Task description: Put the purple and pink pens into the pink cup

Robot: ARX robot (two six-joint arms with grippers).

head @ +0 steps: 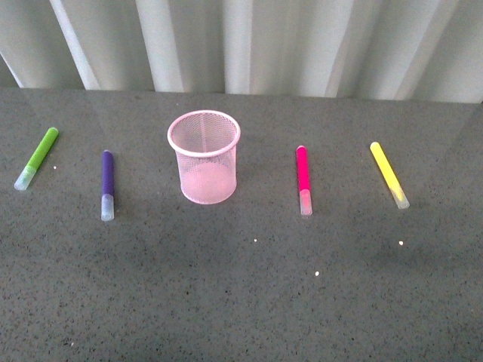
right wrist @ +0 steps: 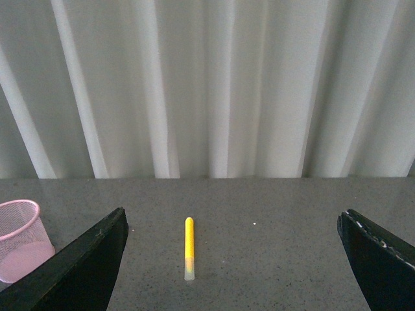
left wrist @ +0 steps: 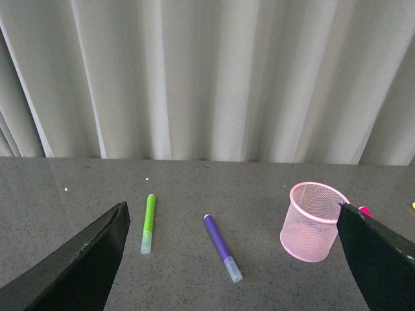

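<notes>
Jaws of the left gripper (left wrist: pixel 231 210) are standing wide apart, gripping nothing, and hanging above the grey table (head: pixel 241 302). Just ahead of that gripper the purple pen (head: pixel 107 183) is lying flat on the table with its clear cap pointing back toward the robot. Further to the robot's left, the lime-green marker (head: pixel 37 157) is lying at a slant, apart from the purple pen, with its cap also at the near end.

The right gripper (right wrist: pixel 233 212) is likewise showing its jaws spread wide with nothing clamped between them. Ahead of it the yellow marker (head: pixel 389 174) is resting flat on the table, angled, with its cap toward the robot.

Between the two sides the pink cup (head: pixel 205 162) is standing upright near the middle of the table, its open rim facing up and its mesh wall showing only its own pale bottom. Both task pens are lying outside it. The purple pen is lying near the cup on the robot's left and not touching it. The pink pen (head: pixel 303 179) is lying near the cup on the robot's right, also clear of it, with its cap at the near end, between the cup and the yellow marker.

Behind everything a pale pleated curtain (head: pixel 241 45) is hanging along the table's far edge.
</notes>
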